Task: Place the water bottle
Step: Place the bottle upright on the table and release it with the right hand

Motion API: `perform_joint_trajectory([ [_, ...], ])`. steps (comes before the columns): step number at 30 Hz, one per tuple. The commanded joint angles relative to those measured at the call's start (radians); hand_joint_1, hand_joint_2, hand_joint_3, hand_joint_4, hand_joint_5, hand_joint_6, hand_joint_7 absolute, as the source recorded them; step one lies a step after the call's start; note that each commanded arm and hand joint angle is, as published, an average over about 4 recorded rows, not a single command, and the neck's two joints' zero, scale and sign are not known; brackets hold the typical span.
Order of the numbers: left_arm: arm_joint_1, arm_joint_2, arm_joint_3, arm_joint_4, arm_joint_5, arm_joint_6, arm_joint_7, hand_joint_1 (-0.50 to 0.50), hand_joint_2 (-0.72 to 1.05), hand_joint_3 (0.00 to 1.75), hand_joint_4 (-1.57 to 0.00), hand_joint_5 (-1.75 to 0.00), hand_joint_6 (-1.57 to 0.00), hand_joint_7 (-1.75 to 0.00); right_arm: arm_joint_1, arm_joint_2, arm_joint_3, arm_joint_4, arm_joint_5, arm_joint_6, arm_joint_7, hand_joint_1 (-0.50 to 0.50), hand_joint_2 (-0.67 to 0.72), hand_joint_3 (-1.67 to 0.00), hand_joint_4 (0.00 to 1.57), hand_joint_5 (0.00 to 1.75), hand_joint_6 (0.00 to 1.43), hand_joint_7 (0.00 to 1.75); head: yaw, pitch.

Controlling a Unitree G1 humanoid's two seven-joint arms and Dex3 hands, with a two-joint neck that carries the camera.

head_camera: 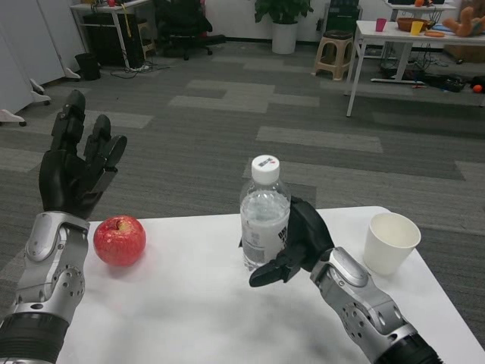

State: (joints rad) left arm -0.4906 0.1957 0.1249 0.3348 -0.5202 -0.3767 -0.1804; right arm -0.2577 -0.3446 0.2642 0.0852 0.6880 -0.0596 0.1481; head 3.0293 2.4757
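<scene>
A clear water bottle (264,216) with a white cap stands upright near the middle of the white table (189,318). My right hand (297,244) grips its lower part from the right, fingers curled around the label. Whether the bottle's base touches the tabletop is hard to tell. My left hand (77,163) is raised over the table's far left edge with its fingers spread, holding nothing.
A red apple (119,240) lies on the table at the left, just below my left hand. A white paper cup (391,242) stands at the right, close to my right forearm. Beyond the table's far edge is grey carpet with office furniture.
</scene>
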Motion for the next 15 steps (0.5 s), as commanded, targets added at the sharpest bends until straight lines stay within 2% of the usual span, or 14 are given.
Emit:
perform_joint_trajectory([
  [1,0.004,-0.004,0.005,-0.012,0.003,-0.013,-0.001,-0.50,1.05,0.09,0.00,0.00,0.00,0.00,0.028,-0.015,-0.043,0.013,-0.040,-0.035,0.034,0.25,0.15,-0.32,1.28,1.65,0.57,1.61,-0.005,-0.004],
  [5,0.003,-0.004,0.005,-0.007,0.003,-0.013,-0.001,-0.50,1.05,0.09,0.00,0.00,0.00,0.00,0.061,-0.015,-0.076,0.023,-0.075,-0.063,0.044,0.25,0.15,-0.32,1.28,1.60,0.56,1.61,-0.018,-0.009],
  [9,-0.002,-0.004,0.004,-0.002,0.002,-0.013,-0.002,-0.50,1.05,0.09,0.00,0.00,0.00,0.00,0.108,-0.013,-0.130,0.000,-0.168,-0.069,0.042,0.25,0.15,-0.32,1.28,1.65,0.51,1.61,-0.032,-0.013],
  [15,-0.009,-0.004,0.002,0.010,0.002,-0.013,-0.002,-0.50,1.05,0.09,0.00,0.00,0.00,0.00,0.149,0.002,-0.146,0.011,-0.185,-0.087,0.043,0.25,0.15,-0.32,1.28,1.65,0.51,1.61,-0.057,-0.027],
])
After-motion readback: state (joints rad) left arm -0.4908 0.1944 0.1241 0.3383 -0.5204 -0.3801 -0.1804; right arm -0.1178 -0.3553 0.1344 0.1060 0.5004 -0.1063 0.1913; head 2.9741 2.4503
